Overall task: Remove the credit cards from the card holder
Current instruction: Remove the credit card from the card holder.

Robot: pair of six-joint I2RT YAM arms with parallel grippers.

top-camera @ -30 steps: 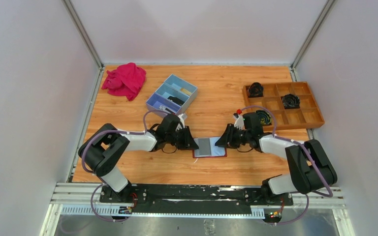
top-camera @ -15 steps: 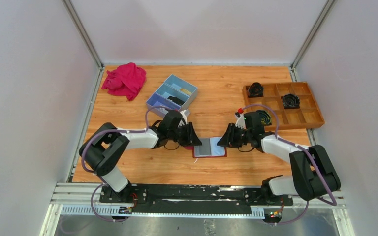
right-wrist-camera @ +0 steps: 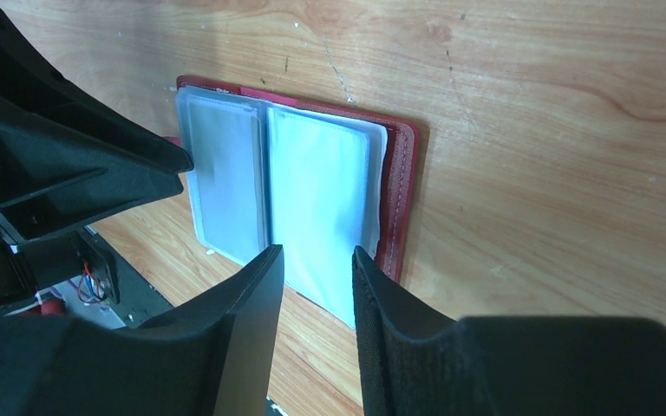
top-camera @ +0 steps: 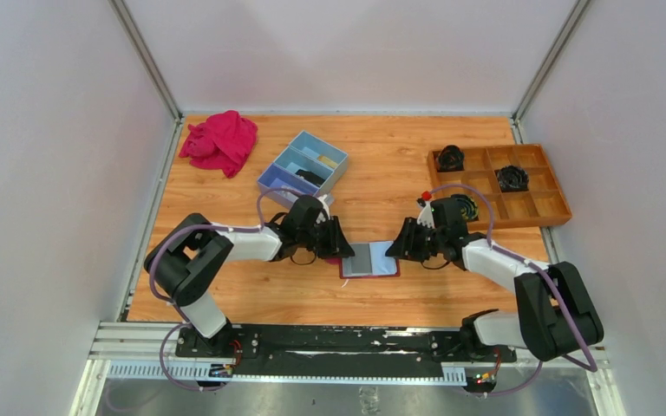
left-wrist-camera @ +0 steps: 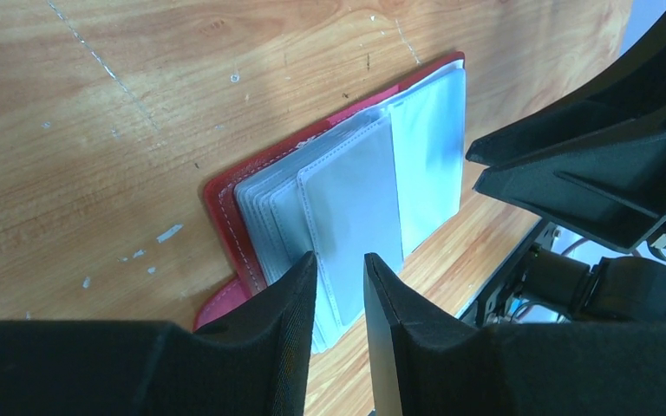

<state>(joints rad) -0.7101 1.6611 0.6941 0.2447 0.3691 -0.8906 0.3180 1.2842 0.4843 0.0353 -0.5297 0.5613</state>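
The dark red card holder (top-camera: 369, 261) lies open and flat on the table between my two grippers. Its see-through pockets fan out inside the red cover (left-wrist-camera: 224, 201). The left pocket looks grey, and the right one whitish. My left gripper (top-camera: 340, 249) hovers over the holder's left edge, near the pink-red tab (left-wrist-camera: 218, 303); its jaws are narrowly open with nothing between them (left-wrist-camera: 340, 262). My right gripper (top-camera: 392, 247) hovers over the right edge, also narrowly open and empty (right-wrist-camera: 316, 254).
A blue three-compartment box (top-camera: 303, 165) stands behind the left gripper. A bright pink cloth (top-camera: 219, 141) lies at the back left. A wooden compartment tray (top-camera: 548, 206) with dark round parts sits at the right. White walls close in both sides.
Both grippers have opened a little and shifted slightly sideways at the holder's edges. The holder still lies open in the same spot.
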